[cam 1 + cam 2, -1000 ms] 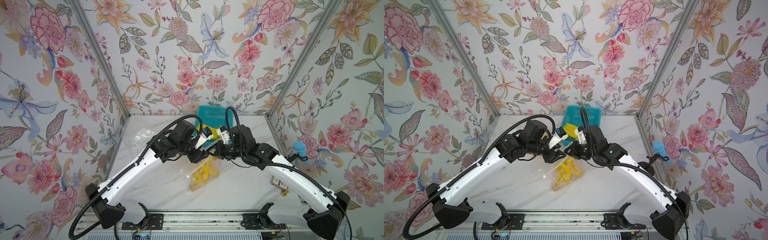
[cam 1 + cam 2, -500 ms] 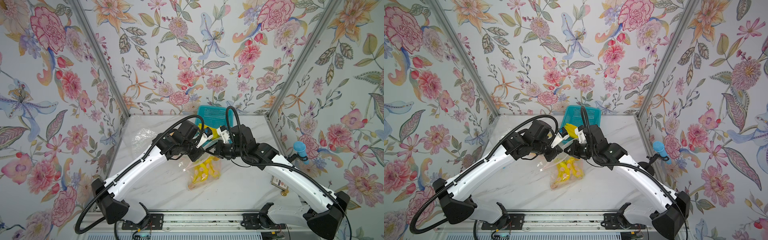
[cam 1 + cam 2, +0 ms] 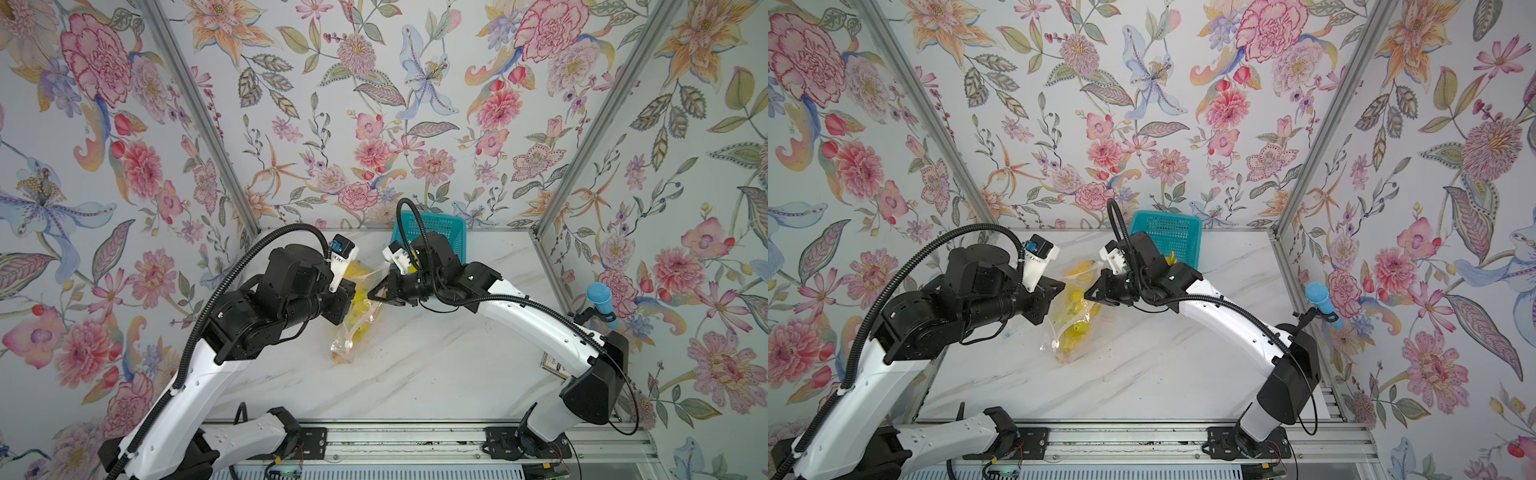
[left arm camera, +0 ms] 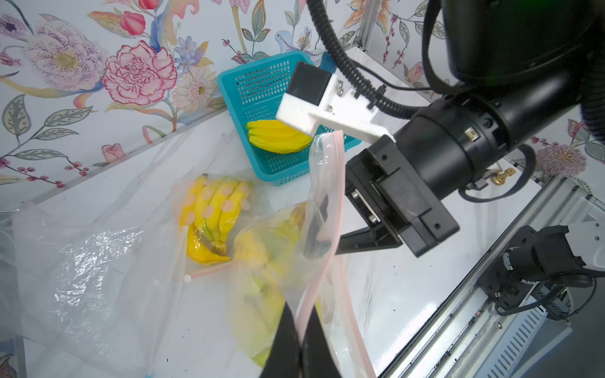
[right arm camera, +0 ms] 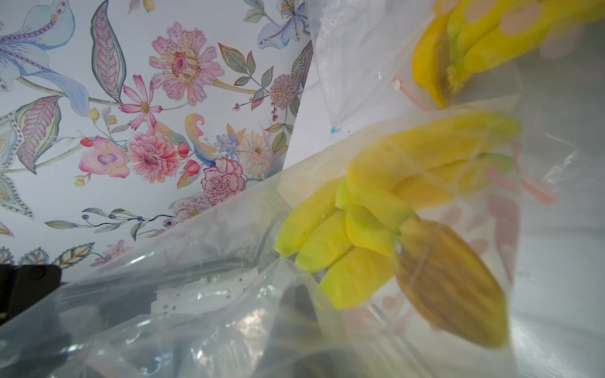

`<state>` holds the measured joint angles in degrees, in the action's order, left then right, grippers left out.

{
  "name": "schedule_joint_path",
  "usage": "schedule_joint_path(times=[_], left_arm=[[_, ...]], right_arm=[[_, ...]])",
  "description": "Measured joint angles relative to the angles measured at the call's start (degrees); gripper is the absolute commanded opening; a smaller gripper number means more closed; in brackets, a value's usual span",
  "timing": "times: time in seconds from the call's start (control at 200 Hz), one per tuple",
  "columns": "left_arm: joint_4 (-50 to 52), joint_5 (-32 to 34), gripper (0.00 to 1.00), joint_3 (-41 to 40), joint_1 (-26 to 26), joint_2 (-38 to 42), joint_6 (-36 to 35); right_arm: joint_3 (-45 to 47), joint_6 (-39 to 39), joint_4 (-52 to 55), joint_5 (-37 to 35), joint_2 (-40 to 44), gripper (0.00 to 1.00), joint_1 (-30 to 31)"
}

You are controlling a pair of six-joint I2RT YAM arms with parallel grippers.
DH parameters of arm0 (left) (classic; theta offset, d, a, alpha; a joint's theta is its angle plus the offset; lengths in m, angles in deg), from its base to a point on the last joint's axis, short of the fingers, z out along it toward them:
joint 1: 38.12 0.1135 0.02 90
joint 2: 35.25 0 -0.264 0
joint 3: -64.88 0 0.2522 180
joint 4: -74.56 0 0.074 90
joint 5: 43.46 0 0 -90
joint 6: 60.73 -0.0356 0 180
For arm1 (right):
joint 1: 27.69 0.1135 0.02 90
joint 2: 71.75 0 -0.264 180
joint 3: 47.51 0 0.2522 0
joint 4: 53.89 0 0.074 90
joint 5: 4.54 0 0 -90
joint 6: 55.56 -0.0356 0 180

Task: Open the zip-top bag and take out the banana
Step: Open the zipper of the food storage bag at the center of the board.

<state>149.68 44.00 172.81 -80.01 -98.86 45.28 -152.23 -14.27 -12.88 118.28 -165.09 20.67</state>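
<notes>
A clear zip-top bag with a yellow banana bunch inside hangs between both arms above the marble table. My left gripper is shut on the bag's pink zip strip. From the opposite side my right gripper is shut on the bag's other lip. In the right wrist view its fingers show only dimly through the plastic. The bag's mouth is stretched between the two grips.
A second bag holding a banana bunch lies on the table behind. A crumpled clear bag lies beside it. A teal basket with a banana bunch stands at the back wall. A blue-headed microphone is clipped at the right wall.
My left gripper has closed on the bag's zip edge. Both grippers and the bag have shifted left, and the bag is raised off the table.
</notes>
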Motion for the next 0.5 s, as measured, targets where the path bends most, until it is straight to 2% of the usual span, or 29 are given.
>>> schedule_joint_path(times=[0.08, 0.145, 0.355, 0.425, 0.5], left_arm=[[-0.4, -0.5, 0.0, -1.2, 0.0, 0.0, 1.9], [-3.5, -1.8, 0.0, -5.3, 0.0, 0.6, 3.7], [-21.5, -8.4, 0.0, -28.9, -0.9, -0.2, 10.3], [-25.9, -9.7, 0.0, -32.8, -2.0, -3.4, 11.8], [-29.0, -10.8, 0.0, -33.3, -3.2, -6.5, 12.5]], right_arm=[[1.1, 1.0, -0.1, 1.5, -0.4, 0.0, -0.9], [4.8, 2.2, -0.7, 2.8, 0.7, 0.0, -2.8], [27.6, 8.9, -0.8, 3.7, 6.0, 0.0, -15.1], [33.6, 11.0, -0.7, 3.9, 7.1, 0.0, -18.4], [38.0, 12.6, -0.3, 4.0, 8.9, 0.0, -20.3]])
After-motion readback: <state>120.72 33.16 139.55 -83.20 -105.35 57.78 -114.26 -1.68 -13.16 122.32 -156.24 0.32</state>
